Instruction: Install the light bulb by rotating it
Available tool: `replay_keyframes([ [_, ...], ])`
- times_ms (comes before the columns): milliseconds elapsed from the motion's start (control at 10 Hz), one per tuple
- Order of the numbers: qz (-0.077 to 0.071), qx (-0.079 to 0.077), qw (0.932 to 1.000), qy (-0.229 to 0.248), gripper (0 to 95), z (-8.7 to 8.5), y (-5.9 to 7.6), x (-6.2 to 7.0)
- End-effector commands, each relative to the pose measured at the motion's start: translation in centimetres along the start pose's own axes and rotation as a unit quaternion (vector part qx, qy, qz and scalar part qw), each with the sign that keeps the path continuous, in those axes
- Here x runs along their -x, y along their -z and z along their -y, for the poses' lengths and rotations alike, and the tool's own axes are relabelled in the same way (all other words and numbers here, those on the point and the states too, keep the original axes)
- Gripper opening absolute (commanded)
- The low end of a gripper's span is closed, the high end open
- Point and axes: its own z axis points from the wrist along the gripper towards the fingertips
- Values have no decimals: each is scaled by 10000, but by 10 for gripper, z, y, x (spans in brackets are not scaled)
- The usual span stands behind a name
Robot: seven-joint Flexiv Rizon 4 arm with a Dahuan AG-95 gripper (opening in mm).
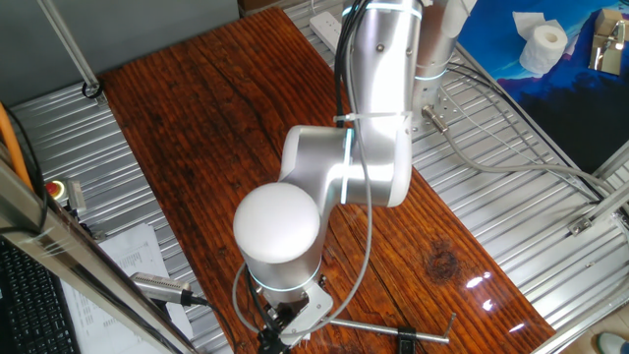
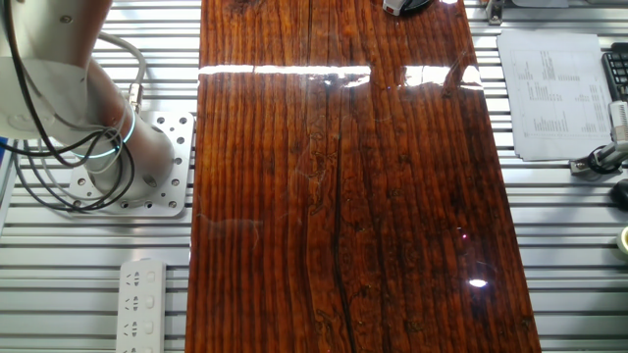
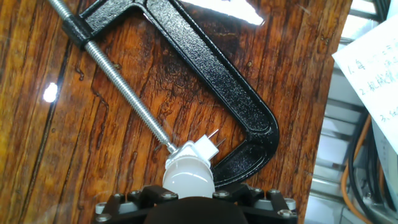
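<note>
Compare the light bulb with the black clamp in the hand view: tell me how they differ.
The light bulb is white, smooth and rounded; the black clamp is dark, rough-textured and C-shaped. The bulb is compact; the clamp spans much of the view. The bulb sits right at the gripper; the clamp lies flat on the wooden table. The clamp's screw tip reaches the white socket beside the bulb.

Printed sheet [image 2: 557,93] beside the wooden board carries rows of text and figures, too small to decipher. Paper sheet [image 3: 373,74] at the right edge of the hand view bears handwritten characters, blurred and indecipherable. No brand, label or number is legible elsewhere.
</note>
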Motion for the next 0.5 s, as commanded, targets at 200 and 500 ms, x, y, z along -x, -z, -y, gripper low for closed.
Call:
replay_keyframes([
  [200, 33, 18, 10000, -28, 570, -2, -2, 0],
  [500, 38, 31, 10000, -27, 570, -2, -2, 0],
])
